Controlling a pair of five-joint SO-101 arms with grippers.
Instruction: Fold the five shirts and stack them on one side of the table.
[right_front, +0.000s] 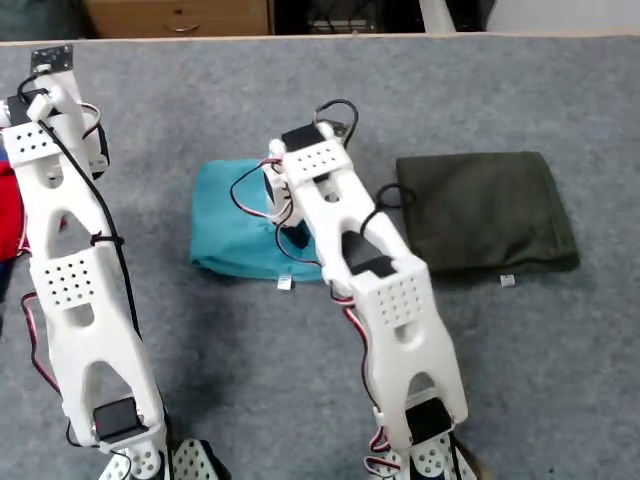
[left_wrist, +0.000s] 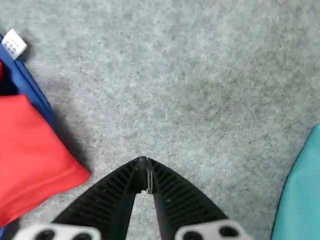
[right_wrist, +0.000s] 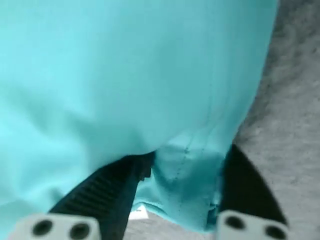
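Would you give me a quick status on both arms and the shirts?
Left tool shut, over table beside red shirt. Right tool open, straddling teal shirt edge. Dark green shirt folded alongside. Nothing blocking.

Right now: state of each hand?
Left hand: closed, holding nothing.
Right hand: open, fingers astride the edge of the teal shirt.

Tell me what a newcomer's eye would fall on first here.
The teal shirt at the centre of the table, folded, with the right claw astride its edge. Beside it, on the right, lies a folded olive shirt. At the left edge a red shirt lies on a blue one.
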